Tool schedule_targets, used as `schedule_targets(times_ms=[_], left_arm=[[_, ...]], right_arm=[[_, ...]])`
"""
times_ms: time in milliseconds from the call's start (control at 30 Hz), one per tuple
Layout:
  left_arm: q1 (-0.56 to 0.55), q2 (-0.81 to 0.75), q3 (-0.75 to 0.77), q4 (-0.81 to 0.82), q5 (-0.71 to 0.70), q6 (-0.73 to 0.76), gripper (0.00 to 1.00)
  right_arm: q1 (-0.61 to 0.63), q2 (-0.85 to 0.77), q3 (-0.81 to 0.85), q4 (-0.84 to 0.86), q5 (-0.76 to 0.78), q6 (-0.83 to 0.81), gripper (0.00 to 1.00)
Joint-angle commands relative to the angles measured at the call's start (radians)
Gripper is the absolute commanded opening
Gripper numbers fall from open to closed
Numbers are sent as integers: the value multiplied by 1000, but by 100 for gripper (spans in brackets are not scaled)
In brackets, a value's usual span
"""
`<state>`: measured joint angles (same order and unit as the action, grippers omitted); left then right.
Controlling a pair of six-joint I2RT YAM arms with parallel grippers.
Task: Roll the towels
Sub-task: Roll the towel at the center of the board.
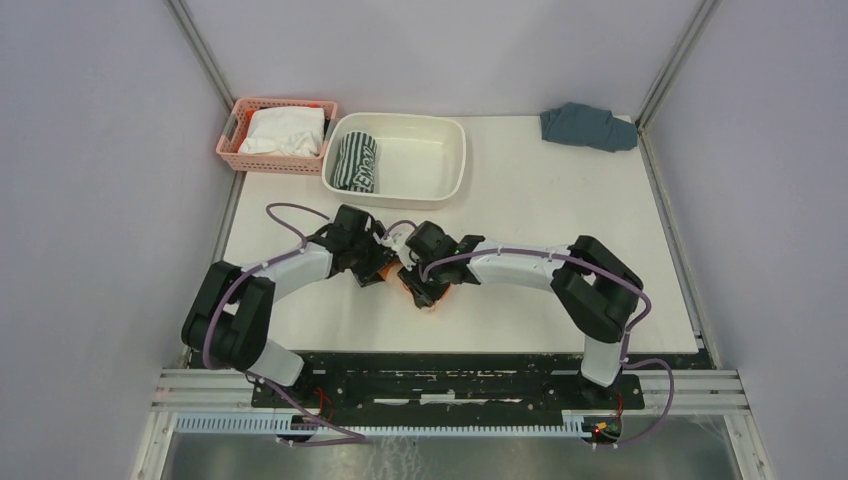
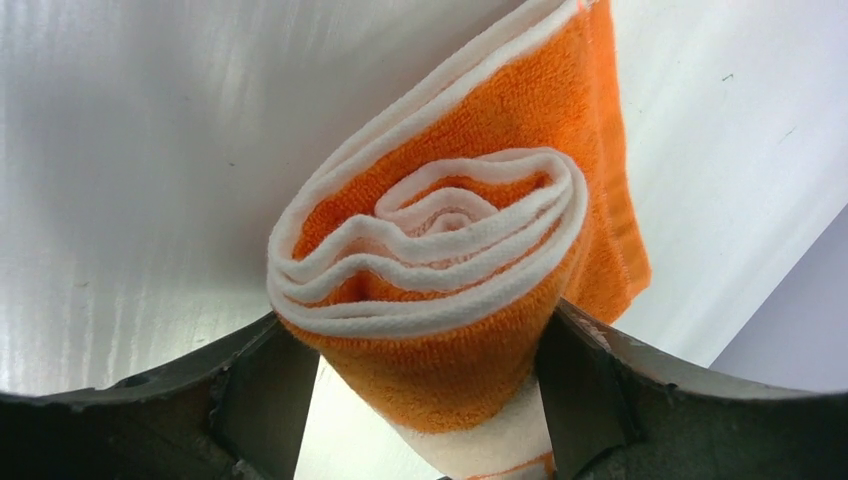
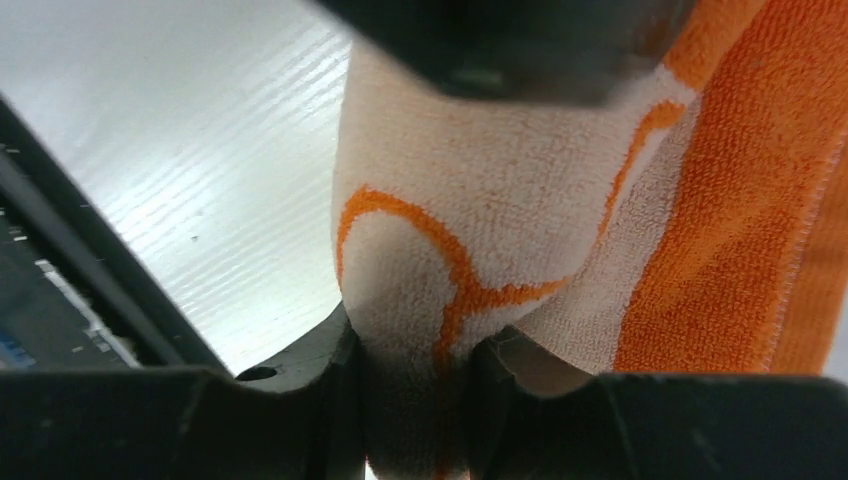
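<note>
Well inside table [image 1: 560, 260] edges, orange towel [image 2: 470, 130] in left claw [image 2: 425, 350], right claw [image 3: 415, 360].

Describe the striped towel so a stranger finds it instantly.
At the far edge of the table sits a white tub beside a pink basket. The striped towel lies rolled at the tub's left end. Its dark green-and-white stripes distinguish it from the basket's plain white cloth.

White-shelled left arm [image 1: 300, 268] and right arm [image 1: 510, 268], black joints, looping lilac cables, dark grey left gripper [image 2: 415, 330] and right gripper [image 3: 415, 340].
</note>
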<state>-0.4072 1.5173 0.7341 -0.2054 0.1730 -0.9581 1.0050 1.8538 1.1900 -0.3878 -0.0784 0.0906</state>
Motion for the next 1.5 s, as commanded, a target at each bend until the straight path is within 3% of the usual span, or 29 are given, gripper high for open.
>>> schedule_targets(times_ms=[0,200,367,567,700,933,1233,1367,1467], left_arm=[[52,-101,-26,-8,-37,54,82],[145,-306,-166,65,69,-27,84],[153,-430,-291,132,118,-82,85],[151,-393,-360,272,226,-132,85],[151,-327,-357,262,215,-133,82],[150,-197,-323,177,138,-126,62],[146,-146,-180,-56,-16,-29,61],[141,-101,-125,-100,-34,6,62],[139,-72,-105,-106,-35,18,62]], right_arm=[[-88,48,-81,-27,-463,131,23],[-198,135,-101,55,-724,192,23],[-242,219,-77,83,-879,219,22],[-271,317,-32,69,-958,239,22],[-284,348,-9,43,-944,253,22],[-281,163,-46,4,-697,241,44],[-166,-271,-104,-54,-114,109,73],[-25,-339,-79,-59,146,22,81],[50,-309,-41,-59,228,-12,86]])
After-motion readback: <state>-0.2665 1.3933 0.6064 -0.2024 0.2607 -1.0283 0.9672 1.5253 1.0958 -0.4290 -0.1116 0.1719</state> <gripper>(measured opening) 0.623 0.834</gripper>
